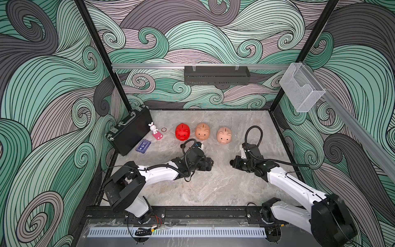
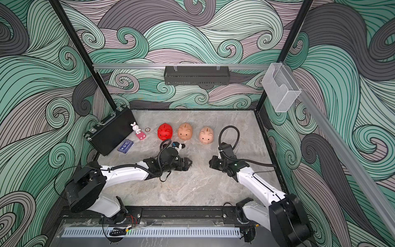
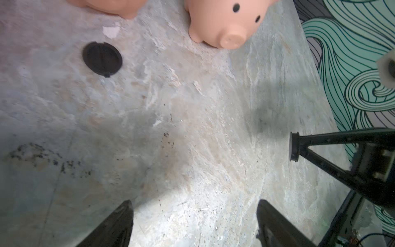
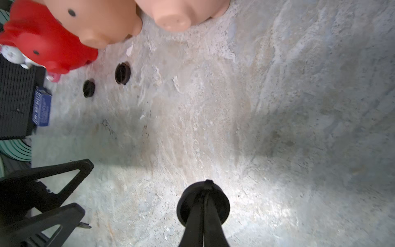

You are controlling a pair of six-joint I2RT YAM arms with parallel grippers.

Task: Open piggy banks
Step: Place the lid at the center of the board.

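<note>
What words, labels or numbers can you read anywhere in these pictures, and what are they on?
No text reads clearly anywhere.
Blue card box, beside the black case: white print and an emblem, too small in both top views and blurred in the right wrist view.
Small round disc by the rabbit figurine: any marking too small to read.
Piggy banks: no lettering visible.

I see three pigs upright in a row at the back: a red pig (image 1: 182,132), a peach pig (image 1: 202,131) beside it, another peach pig (image 1: 224,135) slightly apart, snouts toward me.
</note>
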